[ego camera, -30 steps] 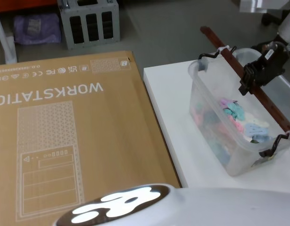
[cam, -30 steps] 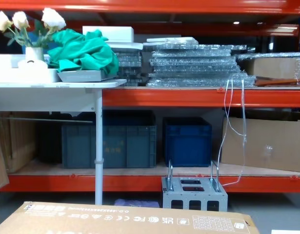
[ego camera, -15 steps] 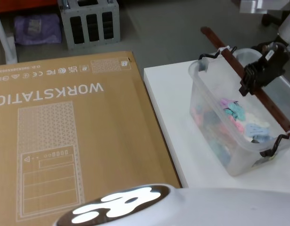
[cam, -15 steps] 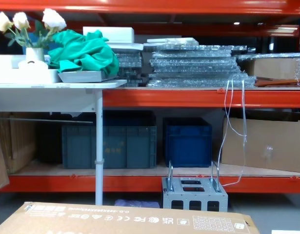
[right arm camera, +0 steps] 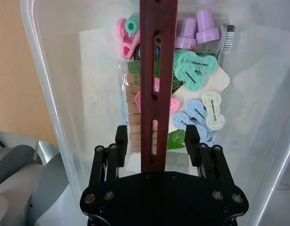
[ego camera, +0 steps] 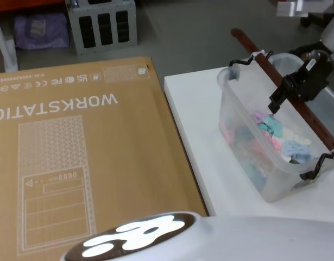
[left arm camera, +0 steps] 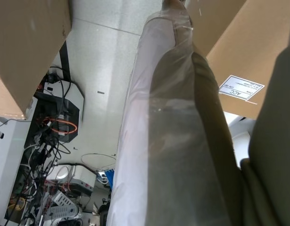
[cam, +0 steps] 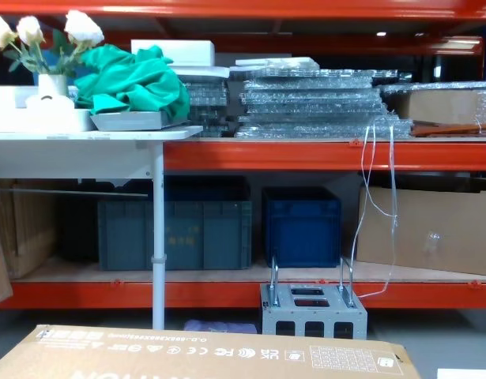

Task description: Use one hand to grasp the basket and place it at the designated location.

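The basket (ego camera: 247,155), a clear plastic tub, stands on the right part of the white table (ego camera: 202,130). Its long reddish-brown bar handle (ego camera: 314,124) runs over the open top. Colourful clips and pegs (ego camera: 278,136) lie inside. My right gripper (ego camera: 273,106), slim and black, hangs over the basket's middle at the handle. In the right wrist view the gripper (right arm camera: 155,136) is open, with one finger on each side of the handle (right arm camera: 147,47). A small gap shows on both sides of the bar. The clips (right arm camera: 194,70) and the basket wall (right arm camera: 55,94) show below it.
A large cardboard box (ego camera: 74,152) printed WORKSTATION lies close along the table's left edge. A grey metal frame (ego camera: 101,24) stands on the floor beyond it. Red shelving with dark blue crates (cam: 302,225) fills the background.
My right gripper has shifted slightly left and down along the handle, toward the basket's middle. The basket has stayed in place.
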`<state>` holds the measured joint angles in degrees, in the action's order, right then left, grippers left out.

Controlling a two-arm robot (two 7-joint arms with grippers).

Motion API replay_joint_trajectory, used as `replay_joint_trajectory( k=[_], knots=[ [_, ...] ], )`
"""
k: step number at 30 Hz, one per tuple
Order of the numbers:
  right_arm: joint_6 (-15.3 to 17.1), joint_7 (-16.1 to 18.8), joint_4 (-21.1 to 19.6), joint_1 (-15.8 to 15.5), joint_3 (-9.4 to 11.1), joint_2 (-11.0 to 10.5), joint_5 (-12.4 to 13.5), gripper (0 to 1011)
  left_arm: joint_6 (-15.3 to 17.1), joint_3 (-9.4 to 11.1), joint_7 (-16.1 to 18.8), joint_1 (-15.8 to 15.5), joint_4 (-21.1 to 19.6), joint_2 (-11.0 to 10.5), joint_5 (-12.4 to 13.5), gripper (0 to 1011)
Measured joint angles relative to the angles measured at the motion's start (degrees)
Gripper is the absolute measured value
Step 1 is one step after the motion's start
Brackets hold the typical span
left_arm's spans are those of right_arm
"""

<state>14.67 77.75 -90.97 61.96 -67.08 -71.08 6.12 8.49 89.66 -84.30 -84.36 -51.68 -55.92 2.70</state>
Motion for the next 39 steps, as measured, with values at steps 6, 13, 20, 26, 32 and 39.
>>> replay_joint_trajectory(
  k=[6,13,20,26,32,39],
  knots=[
    [0.0,0.0,0.0,0.0,0.0,0.0,0.0,883,0.0,0.0,0.0,0.0,0.0,0.0,0.0,0],
    [0.0,-0.1,-0.1,0.1,0.1,0.0,0.1,1000,0.0,0.0,0.0,0.0,0.0,0.0,0.0,0],
    [0.0,-0.1,-0.1,0.1,0.1,-0.1,0.1,1000,0.0,0.0,0.0,0.0,0.0,0.0,0.0,0],
    [0.0,-0.4,-0.6,0.0,0.3,-0.3,0.1,1000,0.0,0.0,0.0,0.0,0.0,0.0,0.0,0],
    [0.4,-0.9,-2.5,-0.2,1.6,-1.0,-1.3,1000,0.0,0.0,0.0,0.0,0.0,0.0,0.0,0],
    [0.2,-0.1,-3.2,0.0,2.6,-0.3,-3.2,1000,0.0,0.0,0.0,0.0,0.0,0.0,0.0,0]
  ],
)
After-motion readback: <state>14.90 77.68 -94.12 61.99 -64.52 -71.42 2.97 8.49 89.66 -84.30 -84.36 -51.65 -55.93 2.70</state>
